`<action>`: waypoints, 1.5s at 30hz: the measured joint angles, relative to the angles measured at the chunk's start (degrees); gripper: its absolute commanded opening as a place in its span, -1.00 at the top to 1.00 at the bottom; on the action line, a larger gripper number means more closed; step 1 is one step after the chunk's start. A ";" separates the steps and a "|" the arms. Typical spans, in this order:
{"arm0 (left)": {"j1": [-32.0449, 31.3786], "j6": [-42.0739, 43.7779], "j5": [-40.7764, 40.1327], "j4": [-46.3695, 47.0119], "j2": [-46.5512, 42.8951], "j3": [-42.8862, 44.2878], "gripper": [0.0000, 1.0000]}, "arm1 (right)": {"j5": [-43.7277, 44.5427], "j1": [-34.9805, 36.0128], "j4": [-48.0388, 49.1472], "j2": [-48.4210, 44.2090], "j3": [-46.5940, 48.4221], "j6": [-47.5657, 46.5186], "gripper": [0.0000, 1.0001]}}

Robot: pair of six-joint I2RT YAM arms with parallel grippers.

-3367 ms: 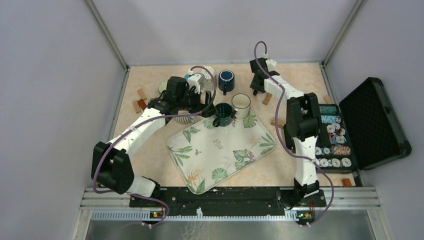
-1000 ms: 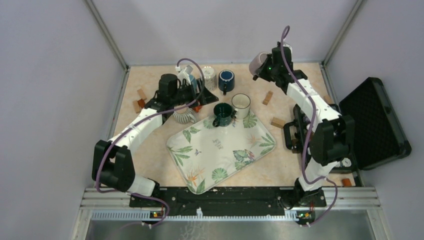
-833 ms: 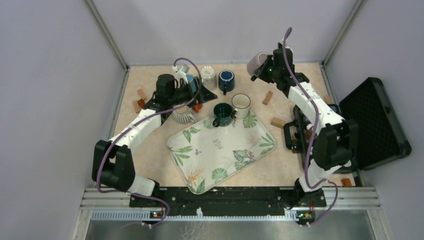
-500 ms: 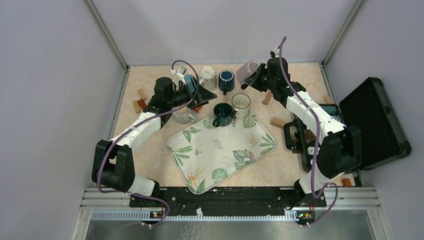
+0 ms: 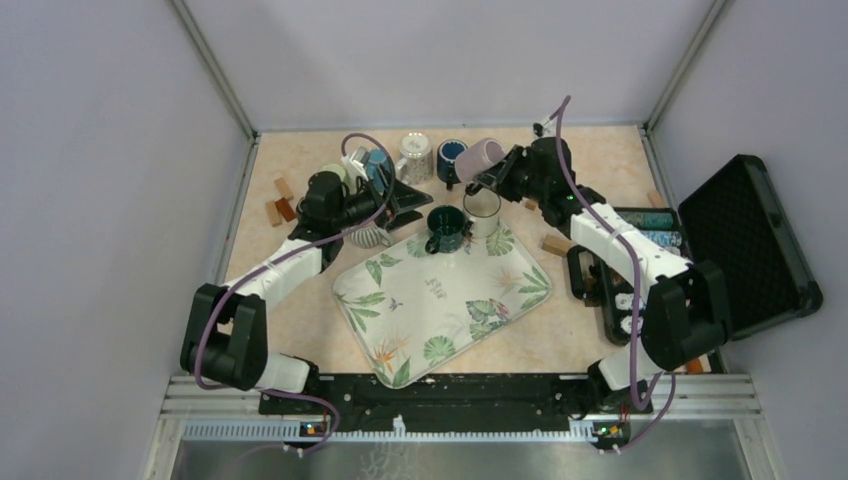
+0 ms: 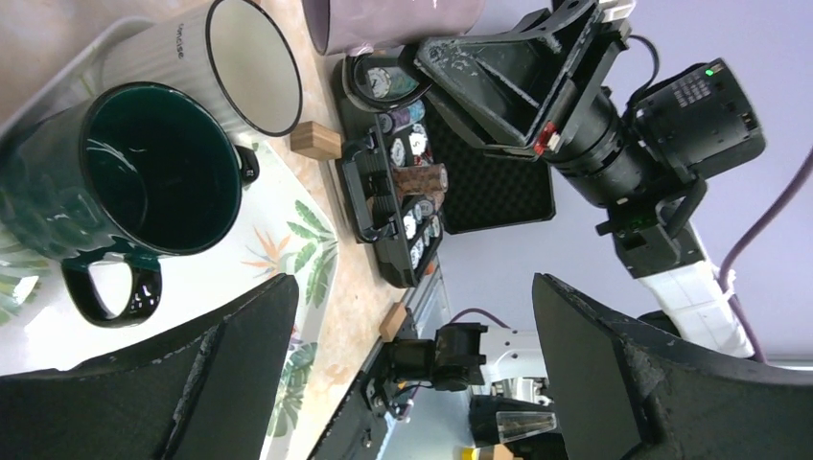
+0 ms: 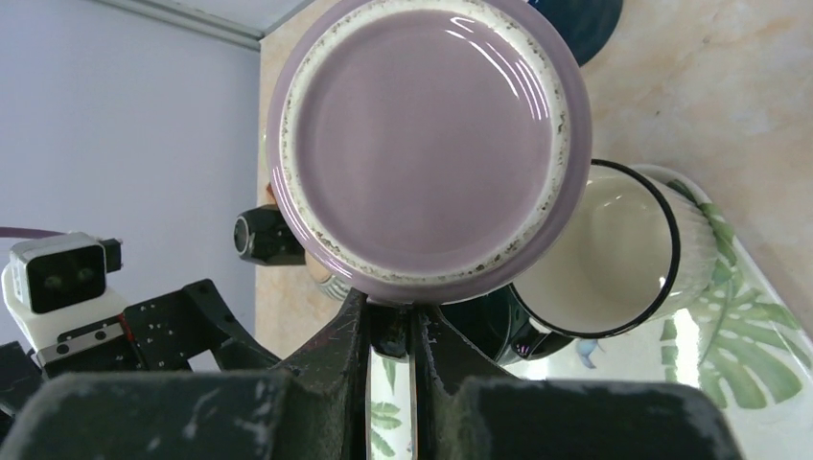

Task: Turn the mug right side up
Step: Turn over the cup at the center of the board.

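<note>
The mug (image 5: pixel 486 153), a lilac one, hangs above the counter (image 5: pixel 300 300) at the upper centre of the top view. It is tipped over onto its side, just right of a blue mug (image 5: pixel 452 155) and over a white mug with a black rim (image 5: pixel 482 210). In the right wrist view the mug (image 7: pixel 431 144) fills the upper middle of the frame, its flat glazed base turned straight at the camera. The right gripper (image 7: pixel 389 337) grips it by the handle. Its fingers (image 7: pixel 345 345) are pinched almost together at the lower edge of the base, and the part they clamp is hidden behind them.

The left gripper (image 5: pixel 405 195) sits left of centre in the top view, tilted toward the cups. Its fingers (image 6: pixel 230 364) are spread wide and hold nothing. Between them the left wrist view shows a dark green mug (image 6: pixel 144 182) at left. It stands upright on the upper edge of a leaf-patterned tray (image 5: pixel 440 310), with the white mug just beside it. The lilac mug shows at the top edge of that frame.

A white speckled mug (image 5: pixel 413 152) stands at the upper centre beside the blue mug. A black case (image 5: pixel 755 240) lies open at the right edge of the counter. Small wooden blocks (image 5: pixel 553 243) lie near it.
</note>
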 measured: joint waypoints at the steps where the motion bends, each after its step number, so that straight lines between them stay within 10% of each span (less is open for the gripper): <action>1: 0.00 -0.74 0.09 0.68 0.00 -0.35 -0.96 | -0.28 0.02 0.55 -0.09 -0.42 0.39 1.00; 25: -0.98 -13.22 0.50 13.99 5.01 -1.36 -0.89 | -7.08 0.59 14.91 -0.55 -7.69 11.21 1.00; 45: -1.01 -25.35 1.14 27.06 9.97 -1.88 -0.14 | -11.87 5.90 32.50 -0.55 -13.46 21.90 1.00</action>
